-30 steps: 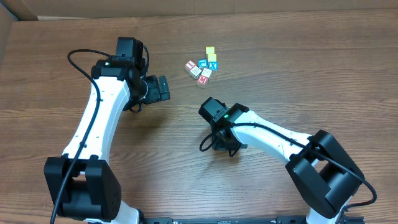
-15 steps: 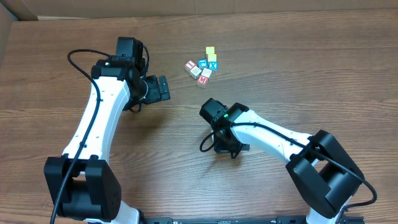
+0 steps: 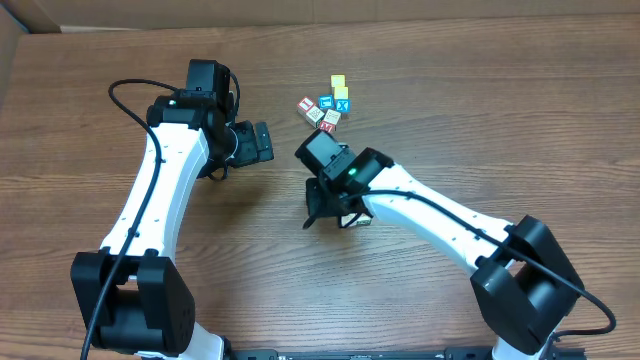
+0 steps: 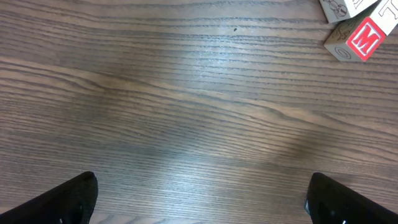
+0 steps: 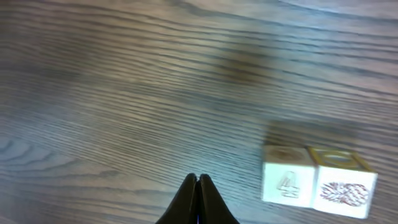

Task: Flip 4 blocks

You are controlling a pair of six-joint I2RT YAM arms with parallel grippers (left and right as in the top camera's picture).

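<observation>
The left tool stands released, its jaws spread wide and holding nothing above the brown wood-grain desk. Ahead of it and to its right lies the small wooden alphabet cube with a red M. That cube sits just beside a pale printed cube, at the near edge of the cluster of little printed wooden blocks. The right tool is clenched on nothing, fingertips pressed together. Two pale wooden cubes sit side by side, touching, just to the right of its tip. These blocks look light, stiff and smooth-faced, so a nudge would likely make them skid or tumble. Packed together, they leave little jaw room. A pinch across two free opposite side faces of an outer cube, such as the M one, seems best.
</observation>
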